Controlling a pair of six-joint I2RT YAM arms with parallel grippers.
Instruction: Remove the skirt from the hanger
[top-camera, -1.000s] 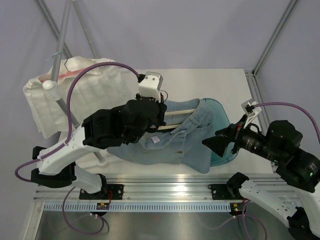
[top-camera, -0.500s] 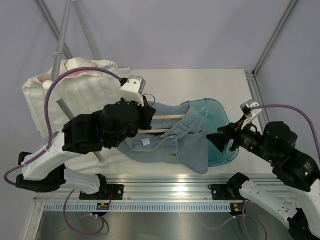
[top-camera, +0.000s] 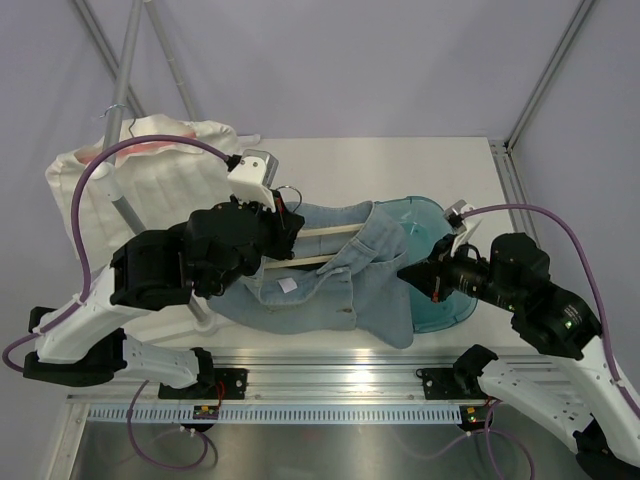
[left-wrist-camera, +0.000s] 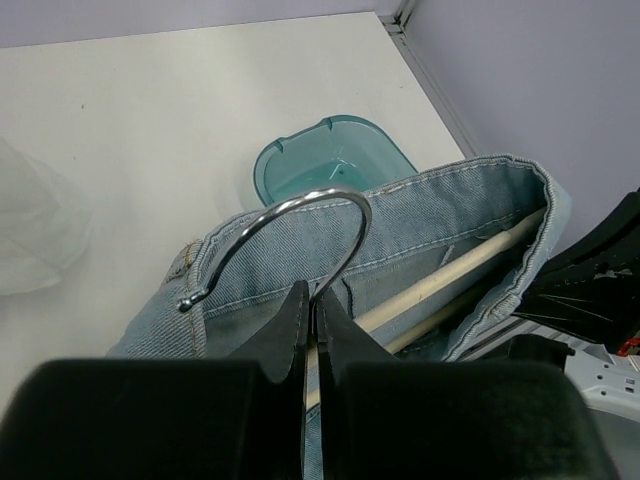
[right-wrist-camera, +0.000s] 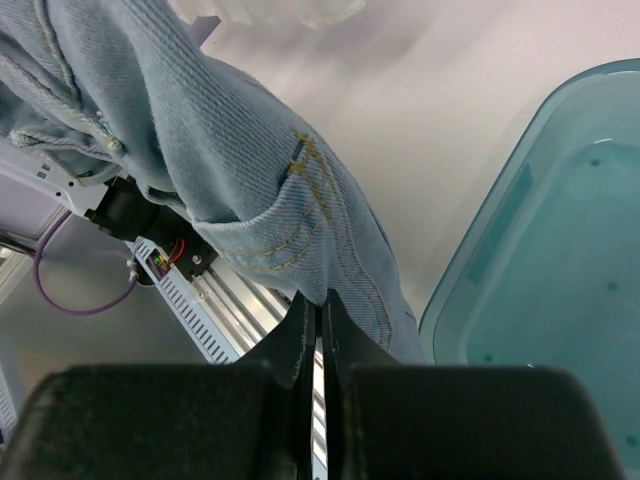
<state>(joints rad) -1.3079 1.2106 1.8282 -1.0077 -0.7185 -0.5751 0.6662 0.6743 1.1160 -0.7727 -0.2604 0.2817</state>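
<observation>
A light-blue denim skirt (top-camera: 350, 290) hangs on a wooden hanger (top-camera: 322, 231) above the table's middle. My left gripper (top-camera: 283, 216) is shut on the base of the hanger's metal hook (left-wrist-camera: 290, 213), pinched between the black fingertips (left-wrist-camera: 296, 305). In the left wrist view the hanger's bar (left-wrist-camera: 450, 278) runs inside the waistband. My right gripper (top-camera: 407, 272) reaches in from the right and is shut on the skirt's right side edge (right-wrist-camera: 300, 230). A fold of denim sits between its fingertips (right-wrist-camera: 336, 312).
A teal plastic tub (top-camera: 448, 308) stands on the table behind and to the right of the skirt, close under the right gripper. A white quilted garment (top-camera: 170, 175) hangs on a metal rack (top-camera: 124, 75) at the back left. An aluminium rail (top-camera: 330, 375) runs along the near edge.
My left arm has carried the hanger and skirt to the left. The right gripper has moved left to the skirt and gone from open to shut on its edge.
</observation>
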